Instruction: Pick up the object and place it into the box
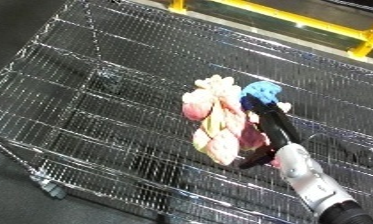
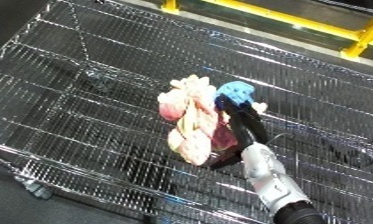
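A pink and cream plush toy point(image 1: 214, 118) with a bright blue part point(image 1: 262, 92) at its top hangs over the wire mesh of the bin point(image 1: 94, 85). My right hand point(image 1: 274, 126) comes in from the lower right and lies along the toy's right side. Its fingers reach up to the blue part and its thumb point(image 1: 253, 160) sticks out under the toy's lower end, so the hand is shut on the toy. The silver forearm point(image 1: 309, 181) runs down to the lower right corner. My left hand shows in neither view.
The bin's wire grid fills nearly the whole view, tilted, with its near rim point(image 1: 67, 187) over dark floor at the lower left. A yellow rail point(image 1: 280, 17) crosses the top right beyond the bin.
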